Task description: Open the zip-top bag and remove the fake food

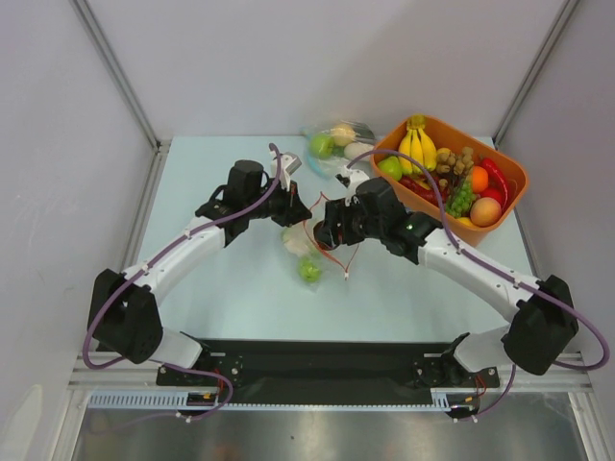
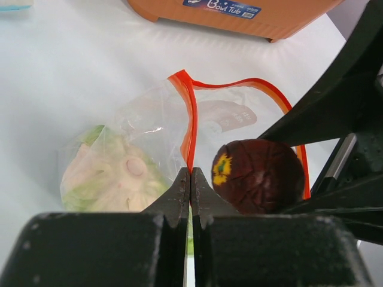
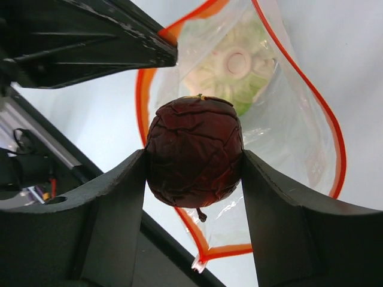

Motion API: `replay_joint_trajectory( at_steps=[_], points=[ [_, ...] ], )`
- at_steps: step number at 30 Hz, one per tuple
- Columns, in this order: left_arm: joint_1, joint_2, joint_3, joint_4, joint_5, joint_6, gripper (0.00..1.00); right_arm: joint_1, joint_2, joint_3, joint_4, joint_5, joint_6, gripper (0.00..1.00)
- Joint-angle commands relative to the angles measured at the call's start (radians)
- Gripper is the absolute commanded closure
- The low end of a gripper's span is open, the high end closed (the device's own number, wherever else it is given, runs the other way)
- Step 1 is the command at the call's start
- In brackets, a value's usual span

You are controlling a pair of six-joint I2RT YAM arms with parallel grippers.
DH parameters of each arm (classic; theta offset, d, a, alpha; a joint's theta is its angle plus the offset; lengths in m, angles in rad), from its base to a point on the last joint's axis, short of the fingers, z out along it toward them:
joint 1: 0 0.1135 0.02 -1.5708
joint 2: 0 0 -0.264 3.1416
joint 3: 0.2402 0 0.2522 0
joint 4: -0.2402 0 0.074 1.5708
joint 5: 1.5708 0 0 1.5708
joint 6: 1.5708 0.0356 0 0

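Pale bench [image 1: 240,288] lay under the zip-top bag [image 2: 143,119], mouth open; the left end effector [image 2: 190,178] pinched its orange strip [image 2: 190,113], the right end effector [image 3: 194,156] clamped the maroon plum [image 3: 194,137] at the mouth. Removal seemed underway: next, lifting the plum clear, then the cauliflower [image 2: 114,176] inside

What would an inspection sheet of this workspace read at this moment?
surface: pale table, flat.
job's things: zip-top bag open, cauliflower inside; plum held at its mouth.
clutter: orange tub of toy fruit; second clear bag with a green apple.
end effectors: left end effector shut on the bag's orange strip; right end effector shut on the plum.
cables: purple cable along each arm.
surroundings: white walls, metal frame.
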Motion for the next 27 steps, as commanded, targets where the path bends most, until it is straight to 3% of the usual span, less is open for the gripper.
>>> replay_joint_trajectory(
  at_steps=[1, 13, 21, 27],
  points=[
    [-0.007, -0.001, 0.045, 0.000, -0.012, 0.014, 1.00, -0.024, -0.053, 0.047, 0.004, -0.065, 0.029, 0.76],
    [-0.007, -0.001, 0.054, -0.015, -0.022, 0.026, 1.00, -0.184, -0.171, 0.053, 0.053, -0.223, 0.061, 0.76],
    [-0.007, -0.001, 0.054, -0.015, -0.026, 0.028, 1.00, -0.383, -0.308, 0.075, -0.024, -0.200, 0.000, 0.77],
    [-0.006, 0.002, 0.054, -0.018, -0.026, 0.026, 1.00, -0.656, -0.368, 0.087, -0.116, -0.214, -0.087, 0.76]
  ],
)
